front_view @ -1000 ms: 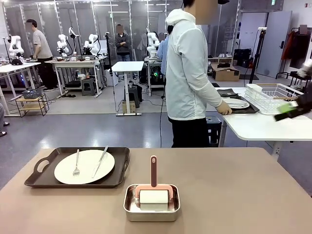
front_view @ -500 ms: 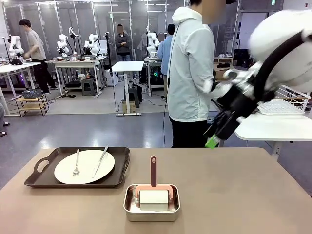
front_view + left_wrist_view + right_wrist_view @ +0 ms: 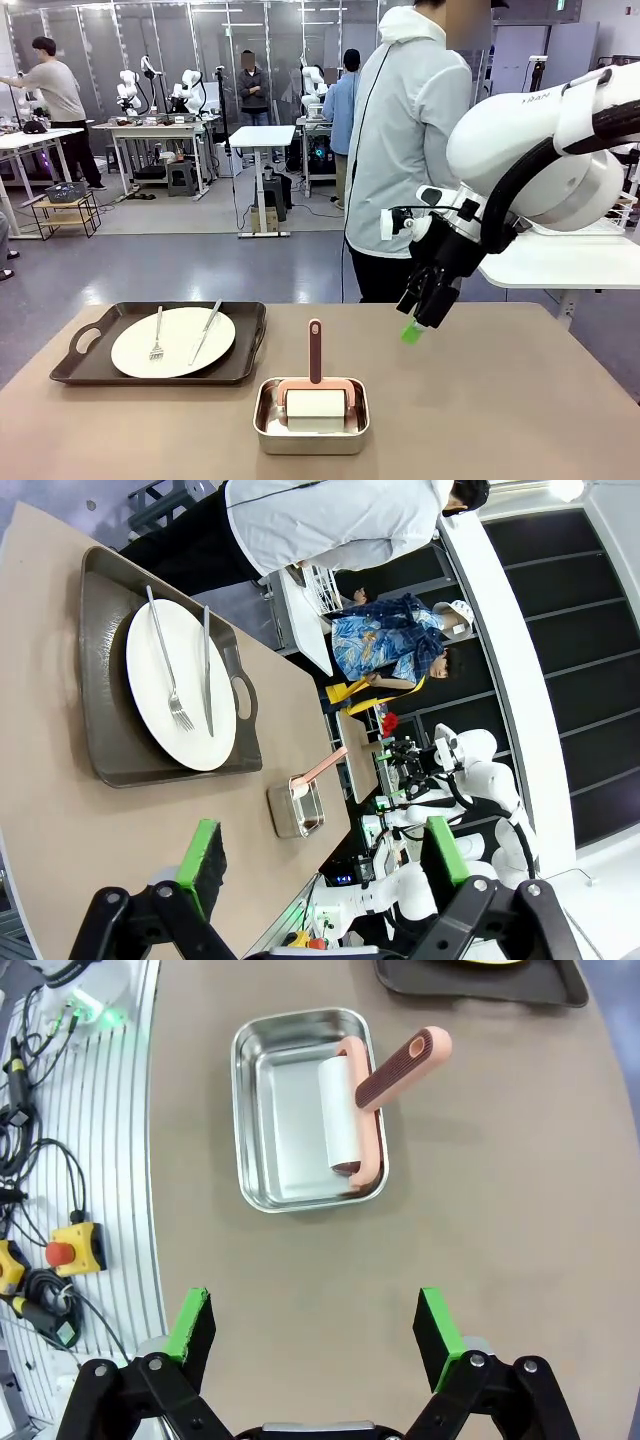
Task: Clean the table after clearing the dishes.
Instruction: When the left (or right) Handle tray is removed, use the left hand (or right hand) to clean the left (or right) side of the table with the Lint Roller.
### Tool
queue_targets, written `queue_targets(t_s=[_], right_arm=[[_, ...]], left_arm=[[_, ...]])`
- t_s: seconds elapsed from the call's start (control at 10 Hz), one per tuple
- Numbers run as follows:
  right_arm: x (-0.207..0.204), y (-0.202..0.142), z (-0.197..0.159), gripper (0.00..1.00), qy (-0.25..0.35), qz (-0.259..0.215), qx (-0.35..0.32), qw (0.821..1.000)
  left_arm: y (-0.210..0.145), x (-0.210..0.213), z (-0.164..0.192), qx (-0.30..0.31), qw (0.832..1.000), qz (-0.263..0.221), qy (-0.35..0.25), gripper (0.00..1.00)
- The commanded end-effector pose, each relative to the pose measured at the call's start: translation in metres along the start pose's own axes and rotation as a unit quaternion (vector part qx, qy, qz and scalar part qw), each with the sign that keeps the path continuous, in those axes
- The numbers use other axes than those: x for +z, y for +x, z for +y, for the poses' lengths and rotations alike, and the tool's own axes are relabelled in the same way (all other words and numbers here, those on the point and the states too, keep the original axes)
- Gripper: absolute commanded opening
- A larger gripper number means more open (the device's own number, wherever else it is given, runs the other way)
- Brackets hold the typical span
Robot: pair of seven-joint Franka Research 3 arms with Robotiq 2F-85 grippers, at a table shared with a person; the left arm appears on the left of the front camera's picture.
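Near edge, middle: a steel tin (image 3: 310,446) sits on the counter (image 3: 520,400), its long axis running left to right.
Roller: a pink-handled white roller (image 3: 315,402) lies in the tin, the roll parallel to the tin's long side. The handle rises and points away from the robot toward the far side.
Left, a little farther back: a dark tray (image 3: 246,345) lies flat with its long axis left to right, a cut-out handle at its left end. It stands just beside the tin, apart from it.
Dishes: one white plate (image 3: 133,352) rests in the tray. A fork (image 3: 157,338) lies on it near to far with its tines toward the robot. A knife (image 3: 206,332) lies beside it, its far end slanted to the right.
Left end effector (image 3: 320,842): released, green pads spread with nothing between them, above the counter.
Right end effector (image 3: 420,318): released and empty, fingers pointing down over the counter's near half. It is right of the tin and well apart from it.
Far side: a person (image 3: 400,150) in a pale jacket stands behind the counter, next to a white table (image 3: 550,268).
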State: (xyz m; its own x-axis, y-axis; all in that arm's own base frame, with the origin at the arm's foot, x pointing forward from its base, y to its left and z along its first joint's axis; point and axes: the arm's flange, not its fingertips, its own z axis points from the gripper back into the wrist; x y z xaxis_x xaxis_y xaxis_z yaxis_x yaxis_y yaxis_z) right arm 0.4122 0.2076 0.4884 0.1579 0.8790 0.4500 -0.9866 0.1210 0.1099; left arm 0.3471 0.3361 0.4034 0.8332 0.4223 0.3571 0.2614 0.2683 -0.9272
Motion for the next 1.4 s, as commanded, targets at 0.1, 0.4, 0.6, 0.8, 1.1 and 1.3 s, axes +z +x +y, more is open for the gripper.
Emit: queue_targets(t_s=[0.1,0.4,0.6,0.8,1.1,1.3], right_arm=[[0.007,0.003,0.005,1.00,0.000,-0.007,-0.002,1.000],[0.007,0.003,0.005,1.00,0.000,-0.007,-0.002,1.000],[0.006,0.002,0.001,1.00,-0.003,-0.006,0.002,1.000],[-0.015,0.035,-0.028,1.00,0.026,0.033,0.005,0.999],[-0.054,0.083,-0.045,1.00,0.056,0.114,0.016,0.992],[-0.074,0.098,-0.050,1.00,0.070,0.131,0.025,0.989]], left_arm=[[0.000,0.003,-0.002,-0.002,1.000,0.000,-0.004,1.00],[0.000,0.003,-0.002,-0.002,1.000,0.000,-0.004,1.00],[0.000,0.003,-0.002,-0.002,1.000,0.000,-0.004,1.00],[0.000,0.003,-0.002,-0.002,1.000,0.000,-0.004,1.00],[0.000,0.003,-0.002,-0.002,1.000,0.000,-0.004,1.00],[0.000,0.003,-0.002,-0.002,1.000,0.000,-0.004,1.00]])
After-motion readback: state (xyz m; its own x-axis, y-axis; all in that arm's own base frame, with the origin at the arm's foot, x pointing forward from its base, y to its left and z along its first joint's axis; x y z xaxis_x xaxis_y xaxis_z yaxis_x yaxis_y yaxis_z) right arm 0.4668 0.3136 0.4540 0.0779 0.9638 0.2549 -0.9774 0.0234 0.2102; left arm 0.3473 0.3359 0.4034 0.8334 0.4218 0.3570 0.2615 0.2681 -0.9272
